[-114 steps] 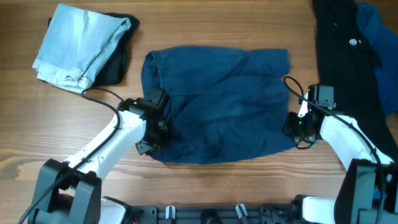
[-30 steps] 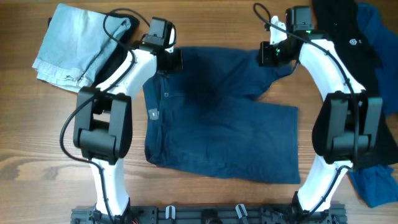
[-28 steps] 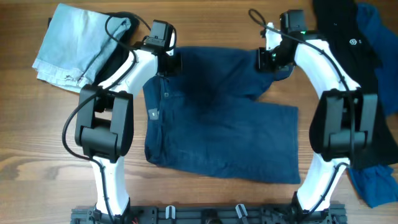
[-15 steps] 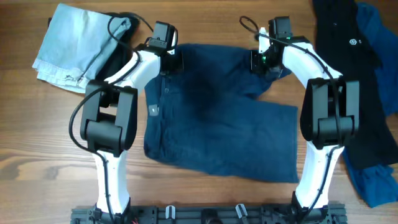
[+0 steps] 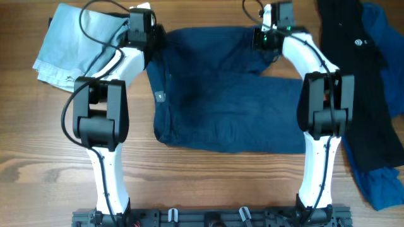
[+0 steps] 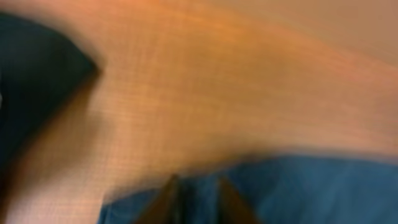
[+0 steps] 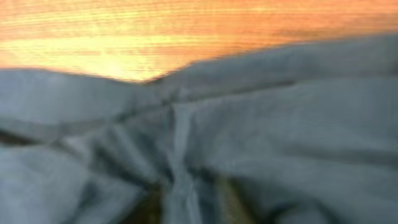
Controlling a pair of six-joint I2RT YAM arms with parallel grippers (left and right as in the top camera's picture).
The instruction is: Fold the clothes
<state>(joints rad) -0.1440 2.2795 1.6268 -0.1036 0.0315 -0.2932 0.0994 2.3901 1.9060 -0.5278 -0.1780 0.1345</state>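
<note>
The dark navy-blue shorts [image 5: 227, 94] lie spread on the wooden table, folded over on themselves along the far edge. My left gripper [image 5: 154, 40] is shut on their far left corner. In the blurred left wrist view its fingertips [image 6: 166, 198] pinch blue cloth [image 6: 311, 186] between them. My right gripper [image 5: 263, 41] is shut on the far right corner. In the right wrist view a bunched ridge of the shorts [image 7: 180, 168] runs between its fingers [image 7: 231, 202]. Both arms are stretched out to the far side of the table.
A folded light-blue denim piece [image 5: 79, 44] lies at the far left on a black piece [image 5: 120, 63]. A black garment [image 5: 353, 69] and a bright-blue piece [image 5: 386, 38] lie along the right edge, with more bright blue [image 5: 379, 183] at the near right.
Both grippers have moved toward the far edge with the shorts in hold. The shorts slid away from me, and their near edge now lies farther up the table.
</note>
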